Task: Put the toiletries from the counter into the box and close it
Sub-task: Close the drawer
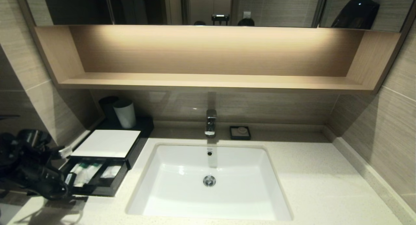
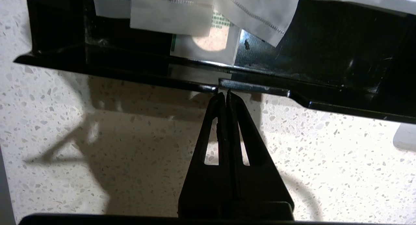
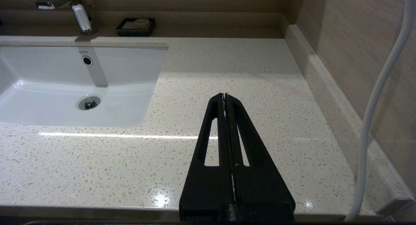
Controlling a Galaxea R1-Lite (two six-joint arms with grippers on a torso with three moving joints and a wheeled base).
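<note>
The toiletries lie inside the pulled-out drawer of the box. They are slim packets in clear wrap, with some green on them. A smaller white packet lies in the compartment to their right. The drawer sticks out at the near end of the box, so the packets can be seen from above. The box is black with a flat white top. It sits on the left side of the worktop, just left of the white basin.

The left gripper is at the near edge of the drawer, with its tip right at the black front rim. Its two fingers are pressed together and nothing is between them. In the left wrist view, white packets show just over that rim.

The right gripper hangs over the bare right part of the worktop, well apart from the box. Its fingers are pressed together too, and it holds nothing.

A white cup and a dark cup stand just behind the box. A tap stands at the far side of the basin. A small black soap dish sits just right of the tap. A wooden shelf runs along the wall above.
</note>
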